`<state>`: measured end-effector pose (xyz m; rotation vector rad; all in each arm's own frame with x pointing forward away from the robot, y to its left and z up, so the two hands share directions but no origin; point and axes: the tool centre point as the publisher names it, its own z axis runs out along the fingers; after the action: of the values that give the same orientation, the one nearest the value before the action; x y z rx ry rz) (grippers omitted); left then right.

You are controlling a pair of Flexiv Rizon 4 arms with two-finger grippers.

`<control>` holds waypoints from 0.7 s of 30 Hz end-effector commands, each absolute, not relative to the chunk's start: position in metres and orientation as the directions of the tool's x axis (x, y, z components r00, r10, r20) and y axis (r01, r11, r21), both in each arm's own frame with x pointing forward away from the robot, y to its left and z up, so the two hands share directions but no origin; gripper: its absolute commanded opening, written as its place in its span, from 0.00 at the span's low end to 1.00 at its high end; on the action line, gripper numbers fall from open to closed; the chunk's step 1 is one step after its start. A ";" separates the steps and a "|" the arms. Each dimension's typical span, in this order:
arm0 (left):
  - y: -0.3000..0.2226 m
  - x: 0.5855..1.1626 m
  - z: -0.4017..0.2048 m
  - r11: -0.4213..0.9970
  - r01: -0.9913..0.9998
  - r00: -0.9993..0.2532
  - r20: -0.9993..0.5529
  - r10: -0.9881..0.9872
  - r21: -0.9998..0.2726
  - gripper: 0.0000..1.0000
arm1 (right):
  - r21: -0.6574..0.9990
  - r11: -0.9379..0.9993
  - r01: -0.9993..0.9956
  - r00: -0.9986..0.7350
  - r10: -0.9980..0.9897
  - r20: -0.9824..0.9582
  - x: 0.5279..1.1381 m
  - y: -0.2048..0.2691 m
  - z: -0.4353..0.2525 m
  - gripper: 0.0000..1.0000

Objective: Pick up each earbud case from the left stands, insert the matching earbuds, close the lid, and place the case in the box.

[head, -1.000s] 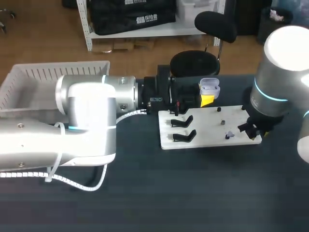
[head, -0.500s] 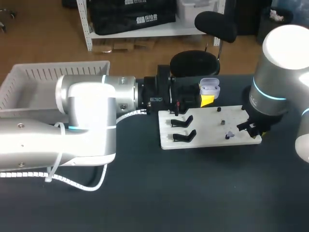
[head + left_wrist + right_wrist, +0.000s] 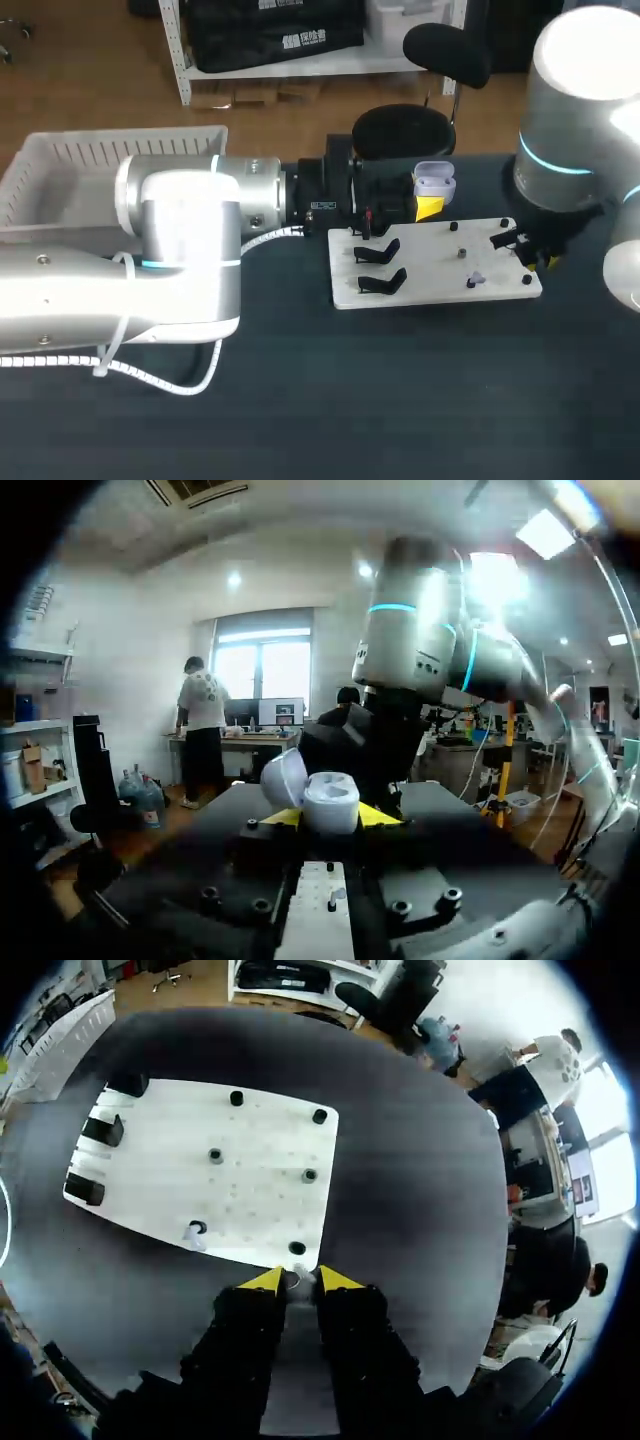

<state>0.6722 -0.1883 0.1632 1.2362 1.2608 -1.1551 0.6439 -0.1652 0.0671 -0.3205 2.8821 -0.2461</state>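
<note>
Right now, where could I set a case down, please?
The wide table strip on the robot's side of the white board is bare. Crowded: behind the board, where the left hand holds the case, and its right edge, where the right hand holds an earbud.

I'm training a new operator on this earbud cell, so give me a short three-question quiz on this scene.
1. True or false: the earbud case held by the left gripper has its lid shut.
2. Where is the right gripper? A over the basket; B at the white board's right end; C over the black stands.
3. What small thing is gripped between the right gripper's fingers?
Key: 1 false, the lid stands open. 2 B. 3 a white earbud.
</note>
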 end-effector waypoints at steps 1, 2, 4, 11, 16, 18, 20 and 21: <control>-0.188 0.671 0.161 0.032 0.999 0.011 -0.999 0.053 0.012 0.00 | -0.189 0.965 -0.184 -0.961 -0.217 -0.171 0.630 -0.156 0.108 0.00; -0.188 0.671 0.161 0.032 0.999 0.011 -0.999 0.053 0.012 0.00 | -0.185 0.967 -0.177 -0.964 -0.208 -0.164 0.627 -0.152 0.115 0.00; -0.188 0.671 0.161 0.032 0.999 0.011 -0.999 0.053 0.012 0.00 | -0.197 0.968 -0.155 -0.970 -0.187 -0.154 0.622 -0.147 0.128 0.00; -0.188 0.671 0.161 0.032 0.999 0.011 -0.999 0.053 0.012 0.00 | -0.263 0.958 -0.112 -0.981 -0.149 -0.123 0.605 -0.132 0.171 0.00; -0.188 0.671 0.161 0.032 0.999 0.011 -0.999 0.053 0.012 0.00 | -0.276 0.959 -0.069 -0.978 -0.119 -0.169 0.595 -0.126 0.194 0.00; -0.188 0.671 0.161 0.032 0.999 0.011 -0.999 0.053 0.012 0.00 | -0.276 0.959 -0.069 -0.978 -0.119 -0.169 0.595 -0.126 0.194 0.00; -0.188 0.671 0.161 0.032 0.999 0.011 -0.999 0.053 0.012 0.00 | -0.276 0.959 -0.069 -0.978 -0.119 -0.169 0.595 -0.126 0.194 0.00; -0.188 0.671 0.161 0.032 0.999 0.011 -0.999 0.053 0.012 0.00 | -0.276 0.959 -0.069 -0.978 -0.119 -0.169 0.595 -0.126 0.194 0.00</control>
<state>0.6722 -0.1882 0.1632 1.2362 1.2608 -1.1551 0.5998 -0.1240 0.1937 -0.1435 2.9364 -0.4079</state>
